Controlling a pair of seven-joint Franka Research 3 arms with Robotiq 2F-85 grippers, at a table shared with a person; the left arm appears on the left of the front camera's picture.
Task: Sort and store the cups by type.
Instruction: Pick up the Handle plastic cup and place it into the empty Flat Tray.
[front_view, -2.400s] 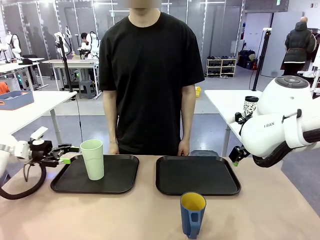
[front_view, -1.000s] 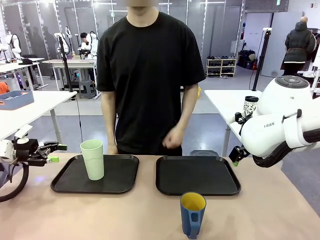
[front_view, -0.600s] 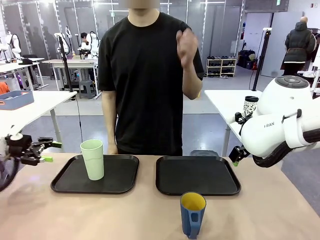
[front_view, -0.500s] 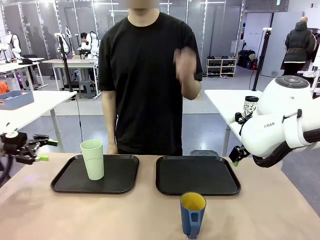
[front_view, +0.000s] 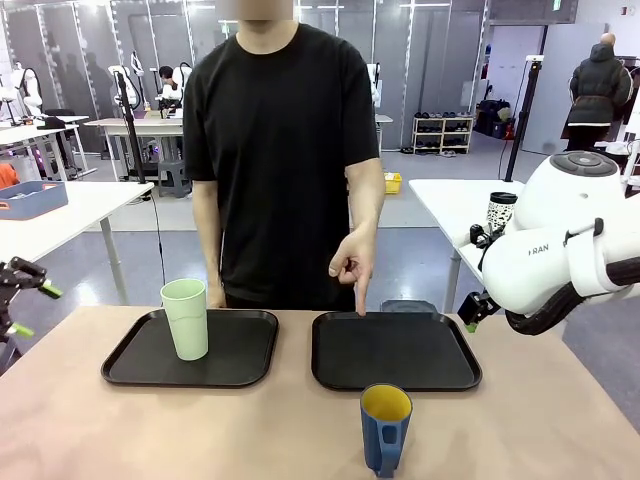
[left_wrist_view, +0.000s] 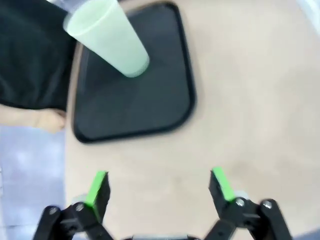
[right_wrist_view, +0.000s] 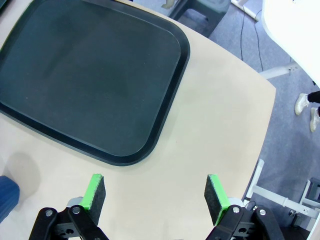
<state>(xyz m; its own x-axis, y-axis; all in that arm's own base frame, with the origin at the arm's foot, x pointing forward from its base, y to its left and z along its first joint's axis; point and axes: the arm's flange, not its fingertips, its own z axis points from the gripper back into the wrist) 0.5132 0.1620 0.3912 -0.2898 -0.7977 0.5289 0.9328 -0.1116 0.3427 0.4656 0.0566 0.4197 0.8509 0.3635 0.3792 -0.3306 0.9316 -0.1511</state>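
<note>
The green tumbler (front_view: 186, 318) stood upright on the left tray (front_view: 235, 372), so I judged that half of the sorting finished. The blue mug (front_view: 385, 428) with the yellow inside stood on the bare table (front_view: 540, 430), near the front edge of the right tray (front_view: 395, 350) but not on it. The person's hand (front_view: 352, 268) pointed one finger down at the far edge of that tray, which I took as the place meant for the mug.

My left gripper (left_wrist_view: 159, 186) was spread wide and held nothing, at the left end of the table, well apart from the tumbler. My right gripper (right_wrist_view: 155, 192) was spread wide and empty too, over bare table beside a corner of the right tray.

The step in hand was, I believed, to bring the mug onto the right tray, and the right arm seemed better placed for it. To do it well, I would come down from above and close the pads across the mug's wall, away from the handle, which seemed turned toward my side. I would lift it straight up, clear the raised rim of the tray fully, and set it down toward the tray's middle, away from the pointing finger.
</note>
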